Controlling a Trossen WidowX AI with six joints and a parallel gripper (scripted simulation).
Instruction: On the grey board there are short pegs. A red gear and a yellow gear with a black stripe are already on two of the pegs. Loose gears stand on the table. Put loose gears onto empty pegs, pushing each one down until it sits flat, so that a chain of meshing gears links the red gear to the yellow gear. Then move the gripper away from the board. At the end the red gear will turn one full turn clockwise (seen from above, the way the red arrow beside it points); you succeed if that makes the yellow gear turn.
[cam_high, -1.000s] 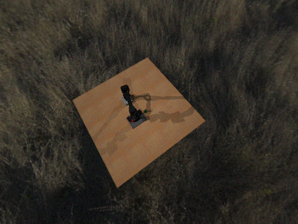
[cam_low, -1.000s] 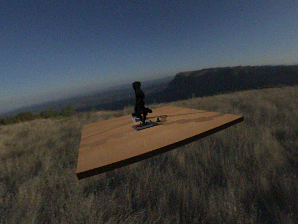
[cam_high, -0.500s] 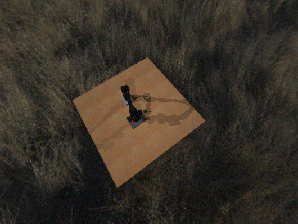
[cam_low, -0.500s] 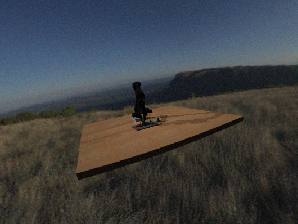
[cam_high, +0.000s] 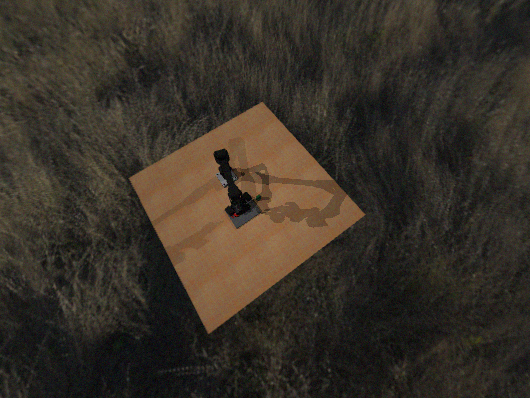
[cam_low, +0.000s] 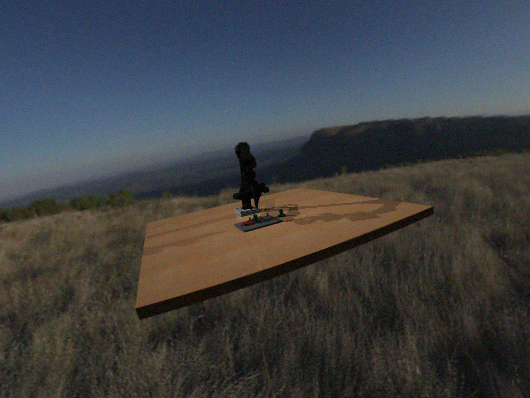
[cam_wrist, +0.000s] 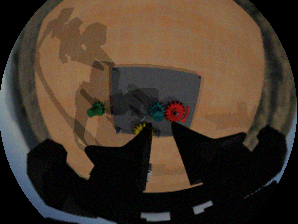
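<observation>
The grey board (cam_high: 245, 220) (cam_low: 260, 227) (cam_wrist: 155, 77) lies on the table. The red gear (cam_high: 235, 215) (cam_low: 248, 222) (cam_wrist: 175, 111) sits near one side of it. A teal gear (cam_low: 255, 218) (cam_wrist: 157, 112) stands on the board right beside the red gear; whether it sits fully flat is too small to tell. The yellow gear (cam_wrist: 141, 130) is partly hidden by a finger in the wrist view. A green gear (cam_high: 258, 198) (cam_low: 281, 213) (cam_wrist: 96, 109) stands on the table beside the board. My gripper (cam_low: 251, 207) (cam_wrist: 161, 124) is partly open and empty, raised above the board's arm-side edge.
The wooden table (cam_high: 260, 260) (cam_low: 280, 250) (cam_wrist: 227, 75) extends around the board. The pale arm base (cam_high: 222, 180) (cam_low: 242, 212) stands behind the board. Arm shadows darken part of the board and hide its pegs in the wrist view.
</observation>
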